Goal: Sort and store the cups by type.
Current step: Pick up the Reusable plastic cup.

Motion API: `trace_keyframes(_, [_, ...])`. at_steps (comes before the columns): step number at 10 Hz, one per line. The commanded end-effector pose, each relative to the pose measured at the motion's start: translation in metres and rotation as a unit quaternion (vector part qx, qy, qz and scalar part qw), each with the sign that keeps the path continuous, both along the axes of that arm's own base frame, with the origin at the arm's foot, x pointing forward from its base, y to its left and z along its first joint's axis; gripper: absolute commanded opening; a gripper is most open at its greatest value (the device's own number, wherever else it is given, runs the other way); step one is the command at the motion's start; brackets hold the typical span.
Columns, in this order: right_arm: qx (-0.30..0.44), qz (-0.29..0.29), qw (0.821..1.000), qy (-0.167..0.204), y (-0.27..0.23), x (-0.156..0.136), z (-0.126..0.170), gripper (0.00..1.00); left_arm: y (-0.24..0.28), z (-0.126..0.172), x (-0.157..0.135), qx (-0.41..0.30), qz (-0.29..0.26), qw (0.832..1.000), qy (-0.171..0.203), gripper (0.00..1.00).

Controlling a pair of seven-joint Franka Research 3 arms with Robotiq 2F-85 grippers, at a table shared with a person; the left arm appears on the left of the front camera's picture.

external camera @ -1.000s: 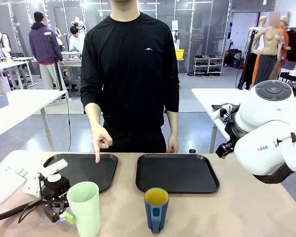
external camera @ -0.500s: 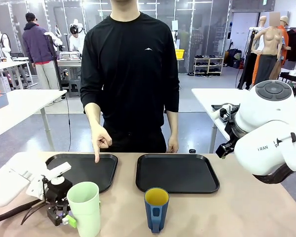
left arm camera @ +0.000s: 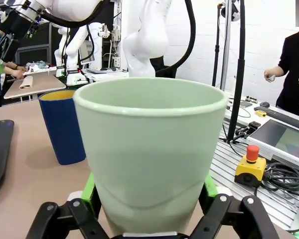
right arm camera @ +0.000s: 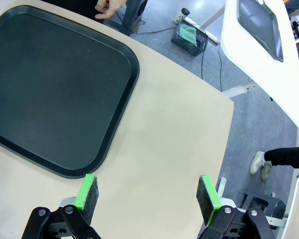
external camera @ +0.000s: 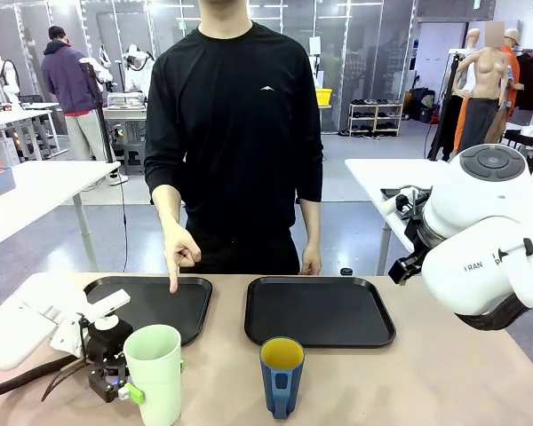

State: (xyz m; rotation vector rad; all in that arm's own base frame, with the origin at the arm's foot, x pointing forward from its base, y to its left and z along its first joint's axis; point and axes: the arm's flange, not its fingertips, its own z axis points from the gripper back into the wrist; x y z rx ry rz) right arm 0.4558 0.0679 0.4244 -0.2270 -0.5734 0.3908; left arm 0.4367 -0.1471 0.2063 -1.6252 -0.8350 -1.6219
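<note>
**Desk:** What stands where on the table (external camera: 444, 382)?

**Photographer:** A tall mint-green tumbler (external camera: 154, 373) stands upright at the near edge, towards the left corner. A dark blue mug (external camera: 282, 377), yellow inside, stands at the middle of the same edge with its handle towards the camera. The two are apart. Two black trays lie side by side along the far edge. The left tray (external camera: 155, 302) is behind the tumbler and the right tray (external camera: 320, 311) is behind the mug.

**Desk:** And the arms?

**Photographer:** The left gripper (external camera: 124, 390) sits low at the tumbler's left side. In its wrist view the left gripper (left arm camera: 149, 191) brackets the lower wall of the tumbler (left arm camera: 149, 144). A green pad (left arm camera: 91, 191) lies right against each flank, but I cannot tell whether they clamp it. The mug (left arm camera: 62, 127) shows just beyond. The right arm (external camera: 489, 240) is raised over the table's right edge. The right gripper (right arm camera: 147, 196) has its jaws spread wide above bare tabletop, just off a corner of the tray (right arm camera: 50, 89).

**Desk:** The person?

**Photographer:** Standing at the far edge, one hand (external camera: 179, 253) pointing a finger down at the left tray's far rim.
</note>
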Motion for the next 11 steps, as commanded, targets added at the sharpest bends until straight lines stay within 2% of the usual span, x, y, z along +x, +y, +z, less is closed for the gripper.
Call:
trace_keyframes(1, [-0.001, 0.0, 1.0, 0.0, 0.0, 0.0, 0.0, 1.0, -0.001, -0.017, -0.005, -0.017, 0.002, 1.0, -0.02, 0.74])
trace_keyframes(2, [-0.001, 0.0, 1.0, 0.0, 0.0, 0.0, 0.0, 1.0, -0.002, -0.017, -0.005, -0.018, -0.001, 1.0, -0.02, 0.75])
trace_keyframes(3, [-0.001, 0.0, 1.0, 0.0, 0.0, 0.0, 0.0, 1.0, -0.002, -0.016, -0.004, -0.021, -0.001, 1.0, -0.018, 0.55])
trace_keyframes(4, [-0.001, 0.0, 1.0, 0.0, 0.0, 0.0, 0.0, 1.0, -0.001, -0.015, -0.006, -0.022, 0.0, 1.0, -0.02, 0.56])
trace_keyframes(5, [-0.001, 0.0, 1.0, 0.0, 0.0, 0.0, 0.0, 1.0, 0.001, -0.01, -0.008, -0.013, 0.007, 1.0, -0.024, 0.39])
trace_keyframes(10, [-0.001, 0.0, 1.0, 0.0, 0.0, 0.0, 0.0, 1.0, 0.04, 0.035, -0.01, -0.034, 0.082, 0.993, -0.072, 0.39])
trace_keyframes(11, [-0.001, 0.0, 1.0, 0.0, 0.0, 0.0, 0.0, 1.0, 0.048, 0.037, -0.009, -0.039, 0.092, 0.993, -0.067, 0.39])
